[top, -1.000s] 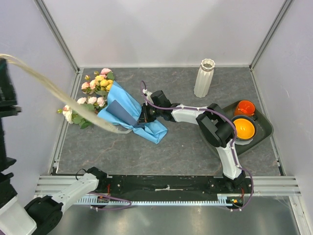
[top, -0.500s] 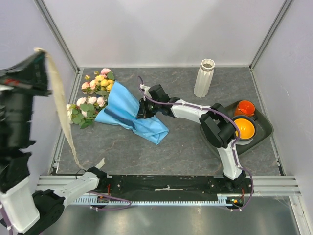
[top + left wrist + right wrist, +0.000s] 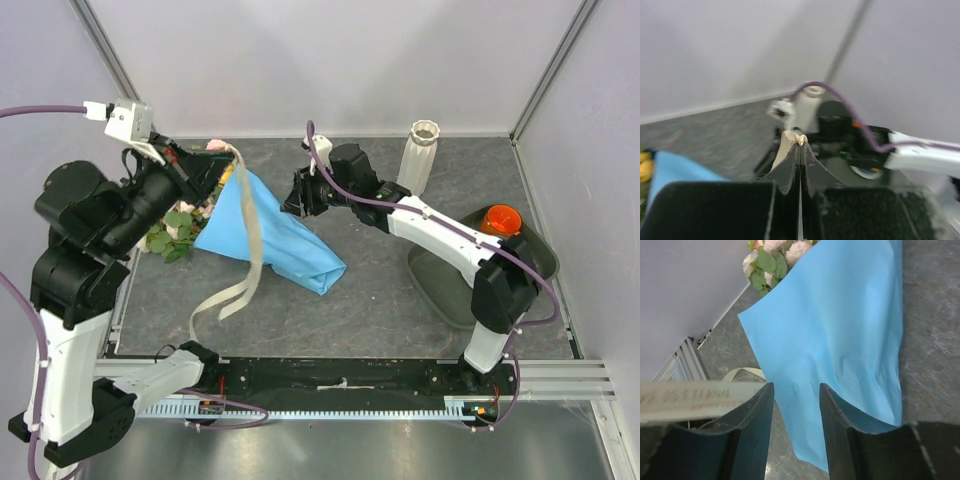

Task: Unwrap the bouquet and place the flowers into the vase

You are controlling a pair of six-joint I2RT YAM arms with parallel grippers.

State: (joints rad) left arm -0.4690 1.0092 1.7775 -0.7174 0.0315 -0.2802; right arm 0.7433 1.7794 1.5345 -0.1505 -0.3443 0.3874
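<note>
The bouquet's blue paper (image 3: pixel 275 235) lies left of centre, and the pink, cream and yellow flowers (image 3: pixel 182 215) stick out at its left end, partly hidden by my left arm. High above those heads, my left gripper (image 3: pixel 218 160) is shut on the cream ribbon (image 3: pixel 245 270), which hangs loose over the paper; the pinch shows in the left wrist view (image 3: pixel 800 141). My right gripper (image 3: pixel 300 192) hovers open over the paper's right side. Its wrist view shows the paper (image 3: pixel 840 330) below the empty jaws (image 3: pixel 796 395). The white ribbed vase (image 3: pixel 421 157) stands upright at the back.
A dark grey tray (image 3: pixel 538 262) with an orange cup (image 3: pixel 500 217) sits at the right, partly under my right arm. Metal frame posts and white walls enclose the grey mat. The ribbon (image 3: pixel 695 397) crosses the right wrist view at the left.
My left arm has swung from the far left to above the flower heads, carrying the ribbon along. My right gripper has opened, let go of the paper and lifted toward the back.
</note>
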